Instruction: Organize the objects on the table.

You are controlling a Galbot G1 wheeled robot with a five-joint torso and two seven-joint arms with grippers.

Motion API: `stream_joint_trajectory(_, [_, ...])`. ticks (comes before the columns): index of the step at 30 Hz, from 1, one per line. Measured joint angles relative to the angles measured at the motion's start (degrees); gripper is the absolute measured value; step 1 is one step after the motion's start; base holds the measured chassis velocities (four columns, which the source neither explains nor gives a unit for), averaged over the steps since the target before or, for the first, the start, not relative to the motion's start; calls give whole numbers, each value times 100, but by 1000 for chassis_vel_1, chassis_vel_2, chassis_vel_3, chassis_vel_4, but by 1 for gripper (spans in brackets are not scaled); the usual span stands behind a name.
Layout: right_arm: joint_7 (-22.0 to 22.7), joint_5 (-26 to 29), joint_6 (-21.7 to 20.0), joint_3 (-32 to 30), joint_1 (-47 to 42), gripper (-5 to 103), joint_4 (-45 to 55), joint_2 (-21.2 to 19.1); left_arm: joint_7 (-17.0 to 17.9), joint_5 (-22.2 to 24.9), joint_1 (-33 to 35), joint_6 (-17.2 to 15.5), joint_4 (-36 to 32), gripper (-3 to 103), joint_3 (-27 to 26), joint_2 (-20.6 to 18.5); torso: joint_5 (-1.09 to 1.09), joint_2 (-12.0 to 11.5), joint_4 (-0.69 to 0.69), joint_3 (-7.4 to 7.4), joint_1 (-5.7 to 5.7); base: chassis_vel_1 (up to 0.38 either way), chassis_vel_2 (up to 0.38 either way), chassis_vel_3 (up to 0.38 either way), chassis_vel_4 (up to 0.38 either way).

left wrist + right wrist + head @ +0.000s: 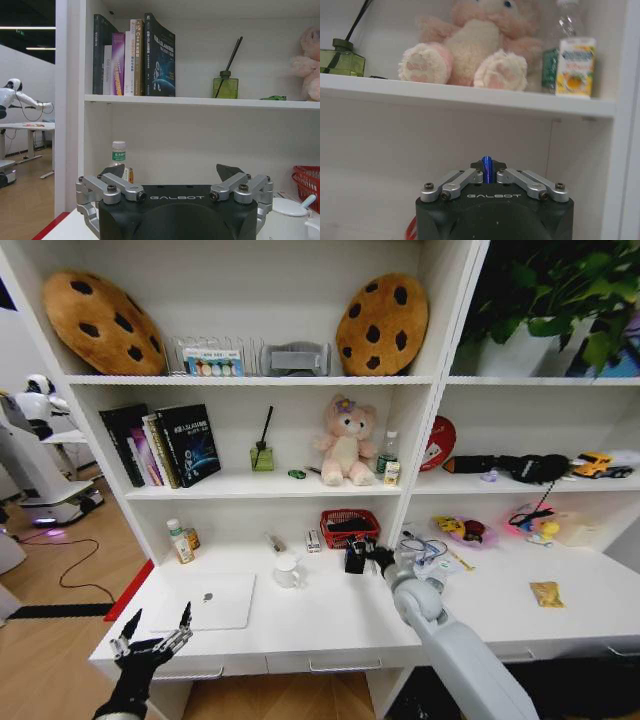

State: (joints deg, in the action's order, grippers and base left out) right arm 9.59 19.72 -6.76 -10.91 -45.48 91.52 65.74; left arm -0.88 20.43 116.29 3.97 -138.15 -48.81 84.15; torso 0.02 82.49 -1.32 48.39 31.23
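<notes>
While the left end effector point(152, 633) hangs spread off the worktop point(330, 615) corner, the right end effector point(487, 172) pinches a blue pen point(487, 169) beside the red basket point(350, 528).

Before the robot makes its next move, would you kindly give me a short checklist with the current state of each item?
1. Right end effector shut on the blue pen: ok.
2. Pen seated firmly: cannot tell, only its tip shows.
3. Right end effector near the red basket, above the desk: ok.
4. Left end effector open and holding nothing, at the desk's front left edge: ok.
5. Laptop lying flat and closed: ok.
6. Mug upright beside the laptop: ok.
</notes>
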Motion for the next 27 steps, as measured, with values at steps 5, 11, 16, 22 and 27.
stream_joint_trajectory(5, [-432,-997,1089,130,679,7,-1248,377,2,0,0,0,0,100,0,0,-3,-1,1,1,1,0,0,0,0])
stream_joint_trajectory(11, [-678,-1069,1681,231,963,7,-2058,621,2,0,0,0,0,100,0,0,-2,-1,-3,0,1,0,0,0,0])
stream_joint_trajectory(16, [-725,-995,1719,241,772,7,-2054,655,3,0,0,0,0,100,0,0,-2,0,-3,-1,-1,0,0,0,0])
stream_joint_trajectory(22, [-725,-1007,1744,238,596,7,-2012,696,3,0,0,0,0,100,0,0,-2,0,-2,-1,0,0,0,0,0])
stream_joint_trajectory(27, [-683,-1103,1744,214,437,7,-1923,724,3,0,0,0,0,100,0,0,-3,1,-1,-1,0,0,0,0,0])
